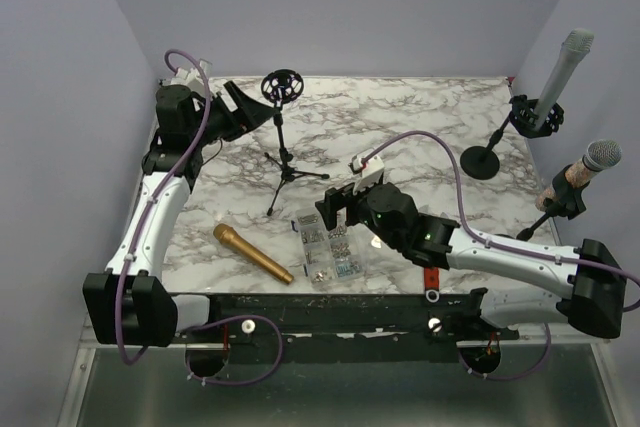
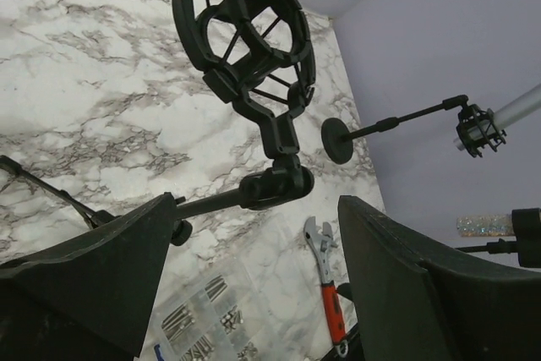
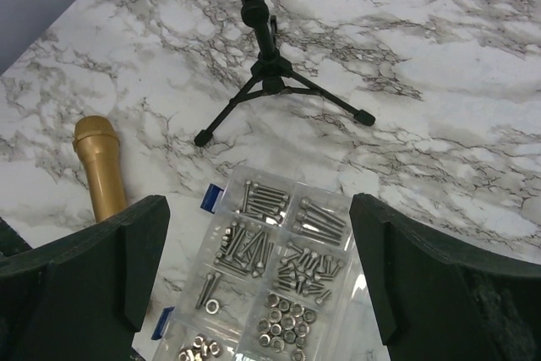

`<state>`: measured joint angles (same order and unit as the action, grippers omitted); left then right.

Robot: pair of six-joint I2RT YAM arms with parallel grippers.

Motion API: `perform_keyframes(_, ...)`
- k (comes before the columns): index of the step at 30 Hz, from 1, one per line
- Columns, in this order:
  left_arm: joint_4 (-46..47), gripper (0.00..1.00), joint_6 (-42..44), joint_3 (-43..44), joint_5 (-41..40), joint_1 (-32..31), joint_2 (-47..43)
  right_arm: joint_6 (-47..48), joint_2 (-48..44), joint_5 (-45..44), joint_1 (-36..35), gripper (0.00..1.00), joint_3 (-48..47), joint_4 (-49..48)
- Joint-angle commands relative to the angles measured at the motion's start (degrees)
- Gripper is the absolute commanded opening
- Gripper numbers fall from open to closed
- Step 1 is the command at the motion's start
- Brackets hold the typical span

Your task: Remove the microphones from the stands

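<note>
Starting at the near edge, the right arm (image 1: 500, 259) reaches in low from the right, and a red-handled wrench (image 2: 326, 285) lies just under its forearm. The right jaws stand wide open, holding nothing, and they hover over a clear parts box (image 1: 328, 245). In the right wrist view the box's compartments of screws and nuts sit right between the two fingers (image 3: 89, 268).

Just left of the box is the gold microphone (image 1: 252, 253). It lies flat on the marble surface (image 1: 420, 117), head toward the left, off any stand and touched by neither arm.

Moving back, the tripod stand (image 1: 284, 162) is planted mid-surface, legs spread and pole upright. Its black shock mount (image 1: 282, 86) is at the top, seen as an open ring.

The left arm (image 1: 150, 217) rises along the left side and bends in toward that mount. The left jaws are spread apart and grip nothing. From the left wrist camera, the mount and its clamp sit ahead of the gap between the fingers (image 2: 93, 276), clear of both.

Far right now: a grey microphone (image 1: 562, 72) sits tilted in a mount on a round-base stand (image 1: 486, 161). Nearer along that edge, a glitter-handled microphone (image 1: 588, 165) is clipped to another stand (image 1: 548, 215).
</note>
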<state>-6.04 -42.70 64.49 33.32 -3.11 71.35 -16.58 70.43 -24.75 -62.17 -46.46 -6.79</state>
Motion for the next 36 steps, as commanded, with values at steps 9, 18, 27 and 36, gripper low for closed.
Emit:
perform_keyframes(9,-3.8,0.70,5.3,-0.9,-1.0,-0.3,5.0,-3.4,-1.7,0.2,0.2,0.97,1.3,-0.3)
perform_keyframes(18,4.3,0.99,6.6,-4.4,1.6,-0.1,-3.7,-6.3,-4.8,0.2,0.2,0.97,1.6,3.0)
perform_keyframes(27,-0.1,0.97,6.1,0.3,4.9,1.6,2.1,-7.6,-5.2,0.7,0.1,0.97,2.9,2.6)
perform_keyframes(36,-4.3,0.87,8.4,0.0,0.1,-1.7,3.3,-8.0,-2.9,1.7,0.2,0.98,2.0,0.6)
